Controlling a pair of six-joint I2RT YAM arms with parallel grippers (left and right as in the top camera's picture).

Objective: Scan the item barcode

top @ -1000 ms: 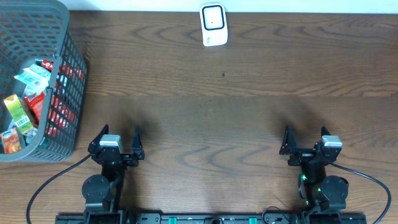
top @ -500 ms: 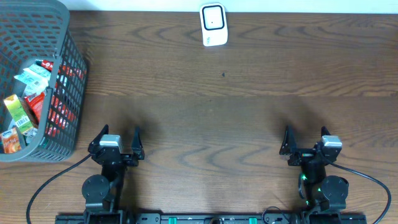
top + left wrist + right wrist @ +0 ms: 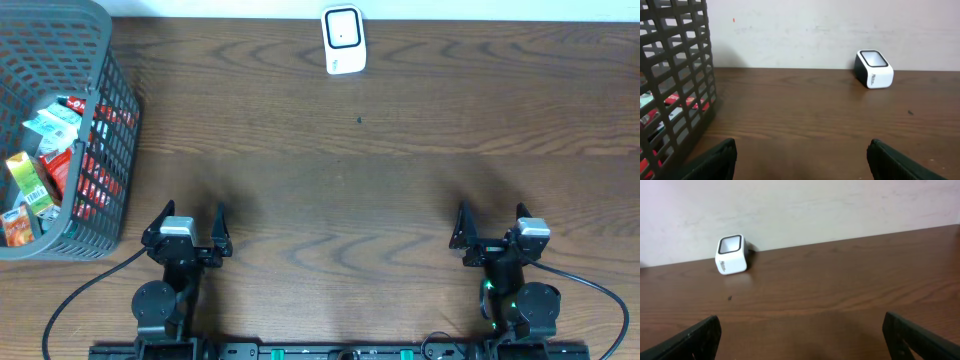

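Overhead view, with left pincer and right pincer both raised above the near edge of the dark brown wooden tabletop, jaws spread wide apart, clamped on nothing. Nothing yet picked for scanning: candidates lying jumbled inside the grey plastic lattice basket at far left, among them a green-and-yellow carton, an orange carton, a white-and-green pouch and red packets pressed to the basket's side. Well apart from those, at the far edge by the pale wall, a white cube-shaped scanner with a dark window. Probably light, all of them; cartons likely stiff enough to pinch across the narrow faces, though easily dented; pouch and packets likely soft, slick and prone to buckling, so better taken near a sealed edge. Best to leave the barcode face uncovered. Dark lettering on the scanner's side in the left wrist view, too small to read; printing on the packages likewise illegible.
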